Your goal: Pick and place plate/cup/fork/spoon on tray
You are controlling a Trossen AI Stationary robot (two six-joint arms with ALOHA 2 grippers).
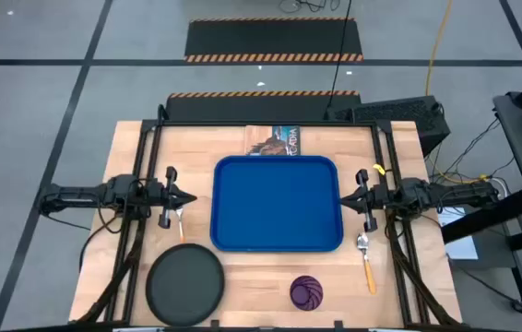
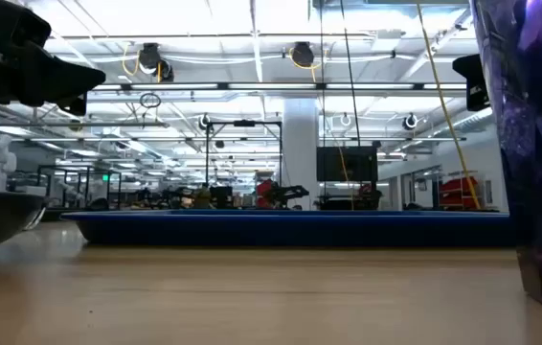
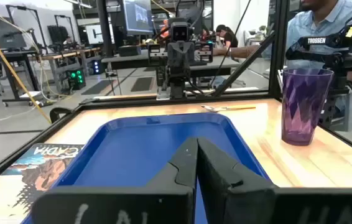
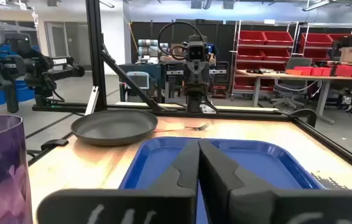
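The blue tray lies in the middle of the table. The dark plate lies flat near the front left, and the purple cup stands upright near the front edge. The spoon lies flat right of the tray. The fork lies flat left of the tray, beside my left gripper. My left gripper is shut and empty at the tray's left edge, above the table. My right gripper is shut and empty at the tray's right edge. The two point at each other across the tray.
A printed booklet lies at the table's far edge behind the tray. Black frame bars run along both sides of the table. A person in a light blue shirt sits beyond the table's front edge.
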